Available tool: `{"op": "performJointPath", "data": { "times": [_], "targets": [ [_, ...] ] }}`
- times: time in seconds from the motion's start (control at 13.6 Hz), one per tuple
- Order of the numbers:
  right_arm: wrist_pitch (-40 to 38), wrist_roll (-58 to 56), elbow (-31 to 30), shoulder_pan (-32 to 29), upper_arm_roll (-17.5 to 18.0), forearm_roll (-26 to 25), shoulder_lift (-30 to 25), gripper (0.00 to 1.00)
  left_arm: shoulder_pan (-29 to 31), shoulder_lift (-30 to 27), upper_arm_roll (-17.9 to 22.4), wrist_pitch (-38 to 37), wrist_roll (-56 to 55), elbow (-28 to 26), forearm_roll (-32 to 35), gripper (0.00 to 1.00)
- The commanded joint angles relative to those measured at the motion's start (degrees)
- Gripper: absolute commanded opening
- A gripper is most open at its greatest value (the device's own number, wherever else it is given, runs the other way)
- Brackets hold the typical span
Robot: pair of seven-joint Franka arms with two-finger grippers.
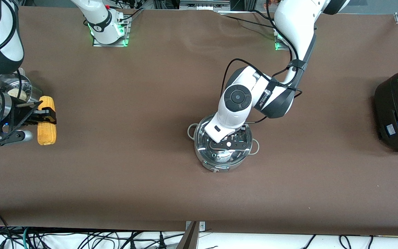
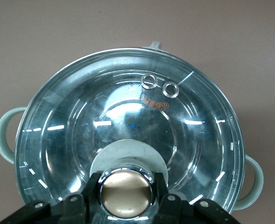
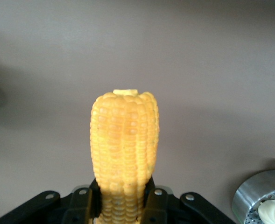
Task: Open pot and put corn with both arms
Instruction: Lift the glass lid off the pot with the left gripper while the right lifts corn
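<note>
Centre of frame: left claw (image 2: 126, 186) is clamping clear glass lid's tan knob (image 2: 126, 190) on shiny steel pot (image 1: 206, 162), ready for lifting | left edge: right claw (image 1: 45, 116) is gripping yellow corn cob (image 1: 46, 133) for loading.

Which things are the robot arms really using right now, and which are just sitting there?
In use: pot; its lid, knob pinched by the left gripper; corn, pinched by the right gripper.
Just sitting: steamer with a bun; black cooker.
</note>
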Motion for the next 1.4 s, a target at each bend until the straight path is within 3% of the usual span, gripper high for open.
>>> {"op": "performJointPath", "data": {
  "times": [0.0, 0.37, 0.66, 0.96, 1.33],
  "targets": [
    [-0.85, -0.4, 1.62, 0.21, 0.29, 0.48, 1.4, 0.0, -0.52, 0.79, 0.87, -0.47, 0.58, 1.82, 1.23, 0.0],
    [-0.32, 3.71, 1.71, 4.34, 0.38, 0.56, 1.4, 0.0, -0.6, -0.79, 2.53, -5.99, 0.67, 2.7, 0.35, 0.0],
    [0.12, 9.08, 2.58, 7.42, 0.29, 0.56, 1.84, 0.0, 0.1, -5.36, 3.67, -10.75, 1.02, 2.79, -2.54, 0.0],
    [0.99, 10.58, 2.59, 8.12, 0.38, 4.59, 2.01, 0.0, 5.09, -10.28, 4.91, -12.87, 11.45, 1.3, -6.06, 0.0],
    [8.62, 25.51, 2.68, 16.99, 0.29, 5.05, 4.12, 0.0, 14.67, -20.38, 4.47, -12.87, 20.16, -13.97, -5.89, 0.0]
  ]
}}
